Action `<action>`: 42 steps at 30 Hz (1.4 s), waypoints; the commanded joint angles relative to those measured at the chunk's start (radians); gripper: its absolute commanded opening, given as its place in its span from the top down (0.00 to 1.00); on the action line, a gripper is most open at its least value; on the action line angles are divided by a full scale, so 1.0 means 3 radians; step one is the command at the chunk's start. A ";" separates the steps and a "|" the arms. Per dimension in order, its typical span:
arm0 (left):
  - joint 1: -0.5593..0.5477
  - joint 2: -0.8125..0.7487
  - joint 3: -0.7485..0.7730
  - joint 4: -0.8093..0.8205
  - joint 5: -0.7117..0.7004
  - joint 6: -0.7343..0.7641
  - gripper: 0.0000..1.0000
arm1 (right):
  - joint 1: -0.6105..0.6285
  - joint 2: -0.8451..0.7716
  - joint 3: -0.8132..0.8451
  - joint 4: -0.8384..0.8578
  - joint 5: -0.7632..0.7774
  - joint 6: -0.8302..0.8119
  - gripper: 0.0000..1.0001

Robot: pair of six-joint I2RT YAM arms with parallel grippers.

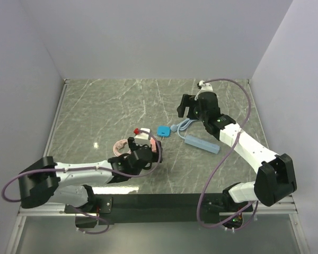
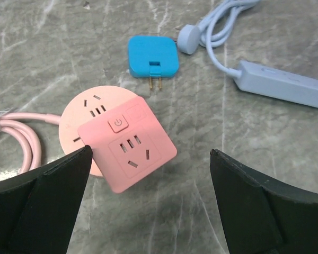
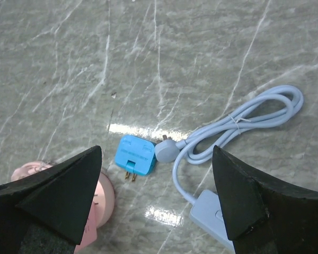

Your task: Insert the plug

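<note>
The left tool (image 2: 151, 152) hangs wide open over the pink cube (image 2: 128, 144) and holds nothing. If it is to help, I judge it should brace that cube, closing on the cube's sides and leaving the slotted faces uncovered, so the cube does not skid when pushed. To the right of the cube, the plug (image 2: 152, 55) lies flat on the counter (image 1: 95, 106), untouched. It sits near the cube but apart from it, with its two prongs pointing roughly toward the cube. Just beside it is the round cord end of the pale power strip (image 2: 286, 84) — a thing to keep clear of. The right tool (image 3: 156, 151) hovers above the plug, its jaws spread and empty. The step in hand looks like the pickup, so it should descend squarely and pinch the blue body across its flat sides. The prongs must stay free — then line them up with a two-slot opening before pressing.
</note>
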 commanded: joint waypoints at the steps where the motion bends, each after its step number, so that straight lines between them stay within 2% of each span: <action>1: -0.0063 0.0181 0.0301 -0.0279 -0.0451 -0.0189 0.01 | -0.0043 -0.0120 -0.0129 0.0258 -0.0221 -0.0102 0.09; 6: -0.0063 0.0431 0.0608 -0.0820 -0.0583 -0.0414 0.01 | -0.0088 -0.0227 -0.0278 0.0391 -0.0353 -0.0091 0.09; 11: -0.0063 0.0651 0.0777 -0.0939 -0.0558 -0.0481 0.01 | -0.0114 -0.0319 -0.0350 0.0401 -0.0399 -0.0096 0.09; 15: -0.0078 0.0759 0.0910 -0.1369 -0.0732 -0.0675 0.01 | -0.0135 -0.0350 -0.0385 0.0482 -0.0456 -0.0091 0.09; 19: -0.0078 0.0687 0.0783 -0.1057 -0.0589 -0.0548 0.01 | -0.0135 -0.0319 -0.0385 0.0503 -0.0497 -0.0096 0.09; 24: -0.0063 0.0815 0.0880 -0.1149 -0.0635 -0.0522 0.01 | -0.0140 -0.0324 -0.0426 0.0534 -0.0532 -0.0102 0.10; 28: 0.0110 0.0810 0.0732 -0.0878 -0.0411 -0.0399 0.01 | -0.0135 -0.0345 -0.0431 0.0529 -0.0527 -0.0112 0.10; 33: 0.0152 0.0723 0.0624 -0.0608 -0.0313 -0.0246 0.01 | -0.0135 -0.0360 -0.0447 0.0560 -0.0517 -0.0127 0.10; 38: 0.0300 0.0871 0.0675 -0.0582 -0.0226 -0.0139 0.08 | -0.0135 -0.0335 -0.0467 0.0606 -0.0583 -0.0142 0.11; 42: 0.0346 0.0953 0.0639 -0.0464 -0.0226 -0.0031 0.20 | -0.0135 -0.0329 -0.0488 0.0616 -0.0578 -0.0148 0.11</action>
